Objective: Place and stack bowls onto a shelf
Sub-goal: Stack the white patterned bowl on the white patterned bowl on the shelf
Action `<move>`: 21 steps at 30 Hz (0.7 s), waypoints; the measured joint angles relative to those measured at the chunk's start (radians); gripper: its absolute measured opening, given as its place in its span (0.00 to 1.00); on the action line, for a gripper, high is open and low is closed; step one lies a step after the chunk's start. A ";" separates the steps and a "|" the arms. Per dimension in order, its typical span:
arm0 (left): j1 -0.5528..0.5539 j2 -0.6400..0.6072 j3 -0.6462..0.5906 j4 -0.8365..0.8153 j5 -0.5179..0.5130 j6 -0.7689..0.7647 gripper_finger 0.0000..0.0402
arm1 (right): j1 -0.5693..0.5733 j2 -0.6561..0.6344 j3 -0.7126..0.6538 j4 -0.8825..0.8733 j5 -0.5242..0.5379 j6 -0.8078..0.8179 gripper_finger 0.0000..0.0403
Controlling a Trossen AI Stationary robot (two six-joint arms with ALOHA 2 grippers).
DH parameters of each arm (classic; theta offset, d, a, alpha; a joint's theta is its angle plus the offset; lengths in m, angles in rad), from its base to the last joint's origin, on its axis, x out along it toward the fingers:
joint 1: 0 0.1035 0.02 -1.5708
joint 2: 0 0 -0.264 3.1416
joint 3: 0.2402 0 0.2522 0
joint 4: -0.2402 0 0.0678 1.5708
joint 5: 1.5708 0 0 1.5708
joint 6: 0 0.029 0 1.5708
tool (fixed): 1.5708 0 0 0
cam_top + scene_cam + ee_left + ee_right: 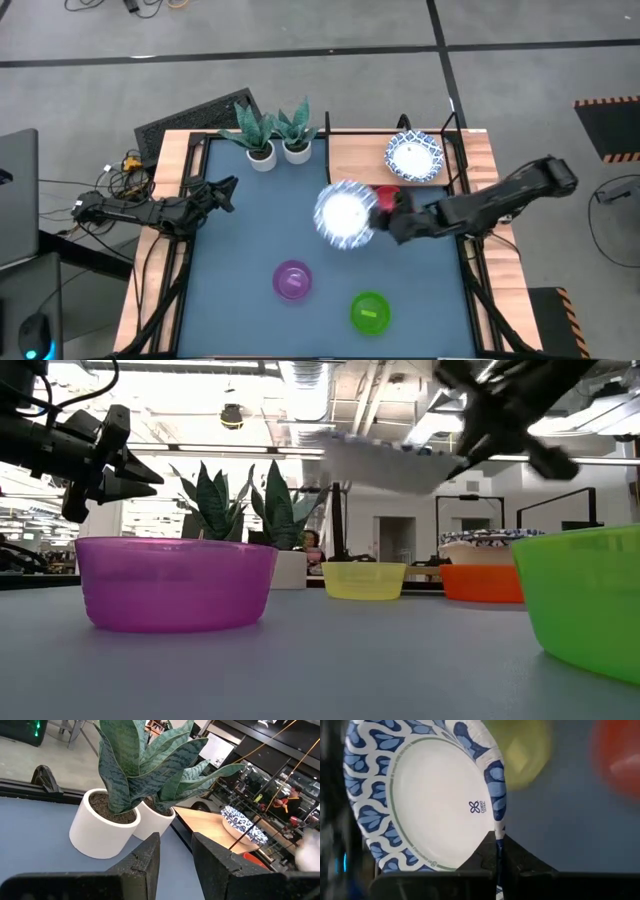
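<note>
The left gripper [226, 190] hovers over the table's left edge near the two plant pots [278, 150], fingers slightly parted and empty, likely parked there to leave the middle free. Below centre on the tabletop sit the purple bowl [292, 280] and green bowl [371, 312], not yet shelved. Mid-table, a patterned plate [345, 213] hangs in the air, pinched by its rim so it can probably be lowered flat onto a stack. The right gripper [385, 212] clamps that rim, just beside the red bowl [386, 198]. At the far right, the shelf [360, 162] already carries a patterned plate stack [414, 157], the probable destination.
</note>
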 joint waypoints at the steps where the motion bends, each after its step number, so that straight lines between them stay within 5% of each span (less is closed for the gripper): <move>1: 0.000 0.000 0.000 0.000 0.000 0.000 0.24 | 0.010 -0.037 0.000 -0.047 0.072 0.043 0.05; 7: 0.000 0.000 0.000 0.000 0.000 0.001 0.24 | 0.031 -0.198 0.000 -0.347 0.366 0.272 0.05; 21: 0.000 0.000 0.000 0.000 0.000 -0.010 0.24 | -0.286 -0.280 0.000 -0.627 0.430 0.390 0.05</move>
